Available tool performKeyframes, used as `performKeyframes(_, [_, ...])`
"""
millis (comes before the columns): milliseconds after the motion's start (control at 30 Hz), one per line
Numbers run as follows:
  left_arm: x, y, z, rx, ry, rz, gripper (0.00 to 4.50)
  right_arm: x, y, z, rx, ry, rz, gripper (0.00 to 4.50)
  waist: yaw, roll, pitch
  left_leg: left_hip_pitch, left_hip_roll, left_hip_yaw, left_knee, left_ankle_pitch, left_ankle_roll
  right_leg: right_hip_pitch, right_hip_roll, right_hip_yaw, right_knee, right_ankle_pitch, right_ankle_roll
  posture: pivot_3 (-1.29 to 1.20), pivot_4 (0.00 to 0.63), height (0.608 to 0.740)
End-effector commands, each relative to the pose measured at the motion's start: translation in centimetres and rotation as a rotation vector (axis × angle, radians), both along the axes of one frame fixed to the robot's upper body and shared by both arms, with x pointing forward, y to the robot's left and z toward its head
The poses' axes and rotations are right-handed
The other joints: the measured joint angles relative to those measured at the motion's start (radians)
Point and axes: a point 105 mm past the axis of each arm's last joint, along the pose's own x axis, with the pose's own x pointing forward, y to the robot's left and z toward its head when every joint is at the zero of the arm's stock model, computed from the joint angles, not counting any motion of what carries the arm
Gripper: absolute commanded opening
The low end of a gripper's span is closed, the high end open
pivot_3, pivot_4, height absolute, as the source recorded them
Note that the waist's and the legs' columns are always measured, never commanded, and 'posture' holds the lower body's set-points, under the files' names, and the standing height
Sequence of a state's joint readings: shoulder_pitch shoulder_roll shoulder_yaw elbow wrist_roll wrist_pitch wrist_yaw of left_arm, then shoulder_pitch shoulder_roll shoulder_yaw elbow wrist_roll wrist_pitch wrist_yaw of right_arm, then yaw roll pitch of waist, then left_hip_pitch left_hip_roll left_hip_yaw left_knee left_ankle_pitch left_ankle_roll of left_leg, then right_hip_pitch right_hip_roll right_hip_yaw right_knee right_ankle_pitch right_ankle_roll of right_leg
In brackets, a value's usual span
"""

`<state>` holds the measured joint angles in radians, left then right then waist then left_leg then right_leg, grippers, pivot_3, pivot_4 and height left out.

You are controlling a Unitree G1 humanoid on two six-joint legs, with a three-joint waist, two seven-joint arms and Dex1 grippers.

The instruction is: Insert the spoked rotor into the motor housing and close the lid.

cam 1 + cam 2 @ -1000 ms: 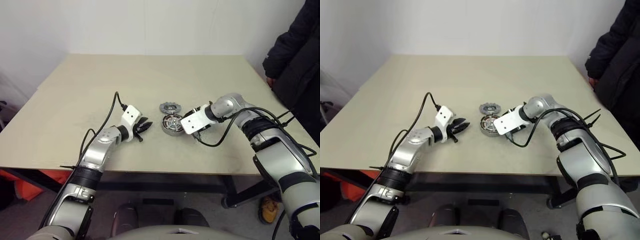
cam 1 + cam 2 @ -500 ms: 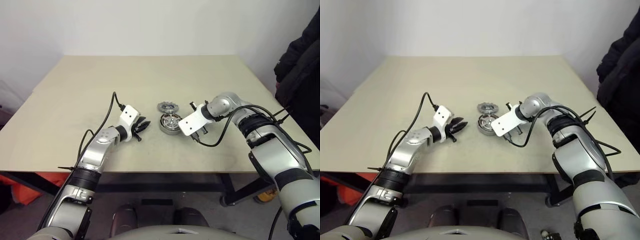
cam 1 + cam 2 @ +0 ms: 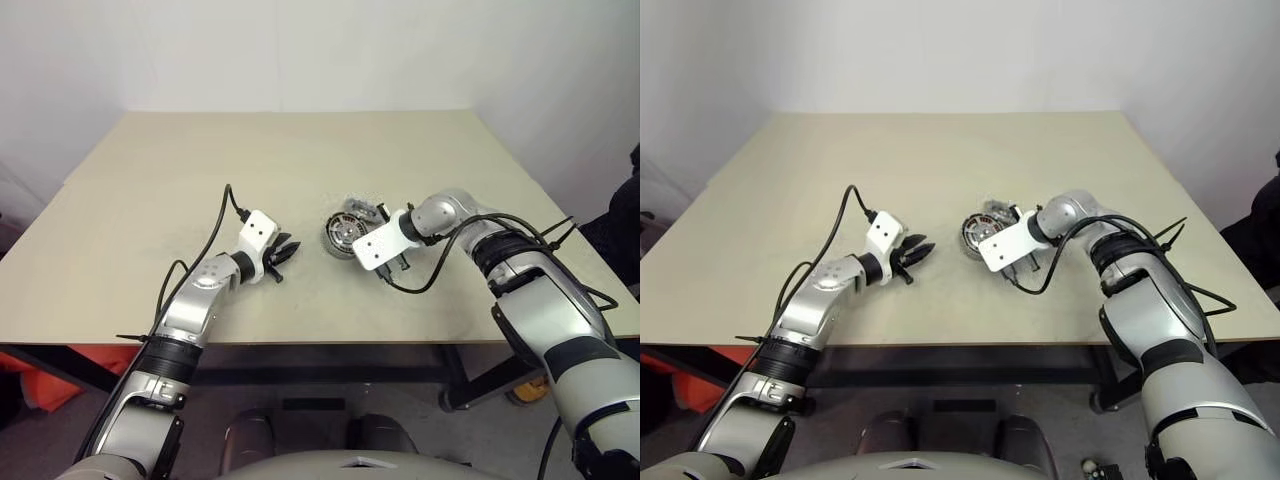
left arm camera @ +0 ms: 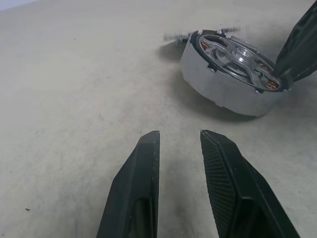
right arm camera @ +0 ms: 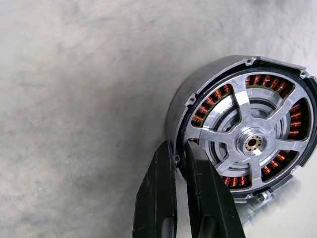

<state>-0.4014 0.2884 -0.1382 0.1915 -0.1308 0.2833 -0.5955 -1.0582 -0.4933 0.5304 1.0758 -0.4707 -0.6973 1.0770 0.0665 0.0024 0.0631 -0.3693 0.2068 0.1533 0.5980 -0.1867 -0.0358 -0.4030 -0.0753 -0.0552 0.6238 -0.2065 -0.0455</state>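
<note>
Bare test room, lab-like. I work at one plain beige table (image 3: 300, 150) against blank white walls (image 3: 300, 50). Loose cabling runs along my arms; an electric motor housing (image 5: 237, 134) with copper windings lies on it.

arms: silver-grey, black joints | wrists: white plates | cables: black | fingers: black, ribbed

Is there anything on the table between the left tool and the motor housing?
No. In the left wrist view, bare table separates the left tool from the motor housing.
</note>
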Motion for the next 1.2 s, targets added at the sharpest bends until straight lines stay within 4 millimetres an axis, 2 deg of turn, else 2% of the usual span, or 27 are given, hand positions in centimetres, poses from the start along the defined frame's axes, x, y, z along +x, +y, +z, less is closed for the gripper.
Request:
performKeyframes(33, [0.4,0.5,1.0,0.003,-0.046,0.021,1.38,0.8,1.6,3.8,0.214,0.015,-0.069,0.01,0.001,0.0,0.0,0.0,0.0,0.0,0.0,0.0,0.0,0.0,0.0,0.0,0.0,0.0,0.0,0.0,0.0,0.74])
performKeyframes(167, [0.4,0.7,0.7,0.007,-0.041,0.033,1.38,0.1,2.1,4.9,0.32,0.134,-0.143,0.01,0.004,0.0,0.0,-0.007,0.0,0.0,0.0,0.0,0.001,-0.006,0.0,0.0,-0.001,0.0,0.0,0.0,0.0,0.74])
performKeyframes(300, [0.4,1.4,0.5,0.014,-0.039,0.054,1.38,-2.0,2.7,6.5,0.385,0.281,-0.195,0.01,0.014,0.0,0.0,-0.011,0.0,0.0,0.0,0.0,0.007,-0.009,0.0,-0.001,-0.001,0.0,-0.001,0.0,0.0,0.74])
performKeyframes(467, [0.1,2.6,0.3,0.021,-0.04,0.09,1.38,-3.8,3.6,8.0,0.438,0.418,-0.281,0.01,0.023,0.0,0.0,-0.01,0.001,0.0,0.0,-0.001,0.003,-0.009,0.0,-0.001,-0.001,0.0,-0.001,0.0,0.0,0.74])
performKeyframes(600, [-0.2,3.5,0.2,0.028,-0.041,0.122,1.38,-3.4,4.3,8.2,0.482,0.466,-0.405,0.01,0.03,0.0,0.0,-0.004,0.001,0.0,-0.001,0.0,0.001,-0.004,0.0,-0.001,-0.001,0.0,-0.001,0.0,0.0,0.74])
performKeyframes(867, [-0.9,5.2,0.3,0.033,-0.046,0.189,1.38,-2.1,6.1,5.9,0.49,0.551,-0.612,0.01,0.03,0.001,0.0,-0.003,0.001,-0.001,-0.001,0.001,-0.001,-0.003,0.0,0.0,-0.001,0.0,0.0,0.0,0.0,0.74])
performKeyframes(1067, [-1.4,6.1,0.1,0.046,-0.046,0.223,1.38,-2.2,7.9,5.0,0.482,0.603,-0.654,0.01,0.029,0.001,0.001,-0.004,0.001,-0.001,-0.002,0.001,-0.002,-0.004,0.0,-0.001,-0.002,-0.001,-0.001,0.0,0.0,0.74])
performKeyframes(1200, [-1.5,6.4,0.1,0.046,-0.046,0.238,1.38,-2.4,8.4,4.2,0.467,0.632,-0.679,0.01,0.03,0.001,0.001,-0.004,0.001,-0.001,-0.002,0.001,-0.002,-0.004,0.0,-0.001,-0.002,-0.001,0.0,0.0,0.0,0.74])
